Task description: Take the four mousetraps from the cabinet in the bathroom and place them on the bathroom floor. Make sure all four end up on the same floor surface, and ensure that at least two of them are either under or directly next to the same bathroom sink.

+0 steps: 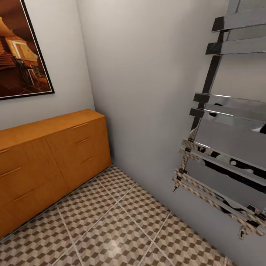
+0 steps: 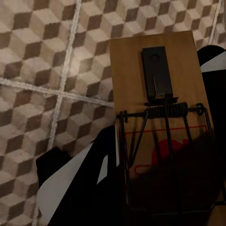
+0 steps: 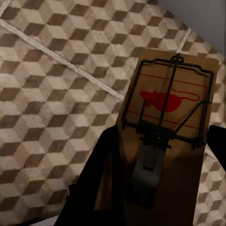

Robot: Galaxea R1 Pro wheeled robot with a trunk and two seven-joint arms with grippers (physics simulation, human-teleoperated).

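A: Wooden mousetraps — one flat brown plate [image 2: 157,108] clamped in the left gripper [image 2: 155,188], another [image 3: 167,136] in the right gripper [image 3: 160,188], both above cube-patterned floor tiles [image 1: 118,229].

B: Obstacles?

A: Orange-brown drawer cabinet [image 1: 48,162] left, chrome towel rail [image 1: 225,147] right — I'd lower them flat near the sink.

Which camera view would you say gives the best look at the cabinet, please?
The head view: the cabinet stands against the wall with drawer fronts and bar handles visible. Both wrist views instead show a mousetrap over the tiled floor.
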